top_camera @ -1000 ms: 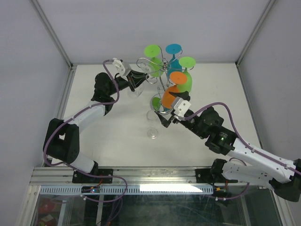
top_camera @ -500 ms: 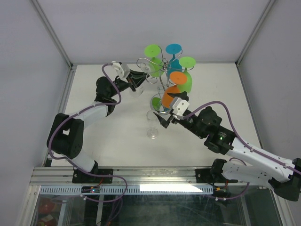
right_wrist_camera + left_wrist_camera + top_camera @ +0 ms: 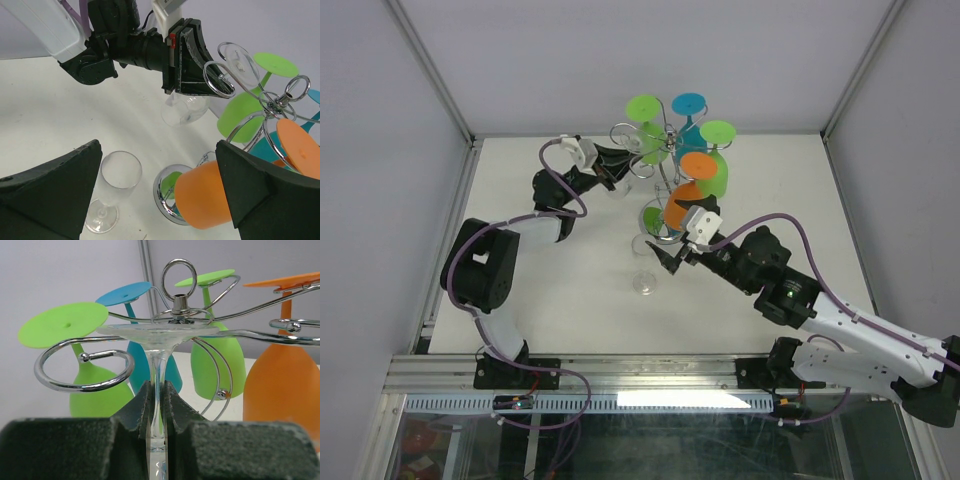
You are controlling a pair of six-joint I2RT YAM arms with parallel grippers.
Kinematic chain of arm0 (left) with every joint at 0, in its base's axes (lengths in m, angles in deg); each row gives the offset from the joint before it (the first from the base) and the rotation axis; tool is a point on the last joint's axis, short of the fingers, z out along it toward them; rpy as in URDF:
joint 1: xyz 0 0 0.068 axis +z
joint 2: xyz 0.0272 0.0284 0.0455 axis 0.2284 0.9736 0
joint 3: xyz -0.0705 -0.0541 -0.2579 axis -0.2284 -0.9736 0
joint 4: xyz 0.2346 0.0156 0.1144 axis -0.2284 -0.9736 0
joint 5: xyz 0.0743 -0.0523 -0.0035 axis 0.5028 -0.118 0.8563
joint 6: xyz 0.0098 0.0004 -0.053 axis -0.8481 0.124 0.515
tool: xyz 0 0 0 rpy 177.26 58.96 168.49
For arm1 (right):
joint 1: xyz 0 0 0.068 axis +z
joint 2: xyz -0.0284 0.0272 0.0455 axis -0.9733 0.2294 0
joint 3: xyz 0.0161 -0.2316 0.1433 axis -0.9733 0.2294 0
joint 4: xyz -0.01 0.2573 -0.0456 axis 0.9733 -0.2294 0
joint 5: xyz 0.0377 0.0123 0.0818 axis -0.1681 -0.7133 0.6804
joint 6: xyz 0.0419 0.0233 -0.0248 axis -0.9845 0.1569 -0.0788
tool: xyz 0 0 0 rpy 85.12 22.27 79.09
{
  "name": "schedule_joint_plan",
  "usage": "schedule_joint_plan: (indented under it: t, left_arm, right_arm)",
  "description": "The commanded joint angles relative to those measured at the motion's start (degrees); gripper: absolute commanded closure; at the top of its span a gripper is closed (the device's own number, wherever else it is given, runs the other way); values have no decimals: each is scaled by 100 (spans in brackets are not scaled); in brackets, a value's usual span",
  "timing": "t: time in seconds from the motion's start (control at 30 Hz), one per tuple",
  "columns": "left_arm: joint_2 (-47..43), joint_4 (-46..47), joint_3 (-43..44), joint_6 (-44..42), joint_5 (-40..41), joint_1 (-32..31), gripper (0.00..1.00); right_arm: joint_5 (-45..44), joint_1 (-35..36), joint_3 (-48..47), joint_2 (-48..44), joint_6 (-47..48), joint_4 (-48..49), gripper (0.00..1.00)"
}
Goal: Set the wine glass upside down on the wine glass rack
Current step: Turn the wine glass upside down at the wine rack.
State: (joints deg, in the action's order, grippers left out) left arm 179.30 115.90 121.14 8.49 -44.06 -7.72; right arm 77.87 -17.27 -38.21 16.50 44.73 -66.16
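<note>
1. Left pincer (image 3: 157, 396): I hold it clamped on the stem of the clear wine glass (image 3: 158, 365), bowl downward so the flat foot can slide onto a scroll arm.
2. Wine glass rack (image 3: 179, 302), frame centre: shiny chrome wire with curled arms. The glass foot is level with them; seated or not, I cannot tell.
3. Right pincer (image 3: 157, 165): wide apart, empty.

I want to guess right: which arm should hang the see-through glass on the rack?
Left. The left fingers pinch the upside-down clear glass at the rack; the right fingers are open, empty.
</note>
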Motion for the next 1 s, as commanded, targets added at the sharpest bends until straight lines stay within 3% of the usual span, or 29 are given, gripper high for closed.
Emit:
schedule_joint_plan:
  t: [0.0, 0.23, 0.97]
  left_arm:
    - [166, 1193, 282, 213, -66, 0, 100]
    - [534, 1780, 514, 484, -71, 2, 100]
    - [1076, 1809, 1055, 329, 684, 53, 100]
  right_arm:
    - [32, -5, -199, -115, -92, 91, 0]
    - [59, -4, -182, -111, -110, 60, 0]
    - [-81, 0, -52, -216, -57, 50, 0]
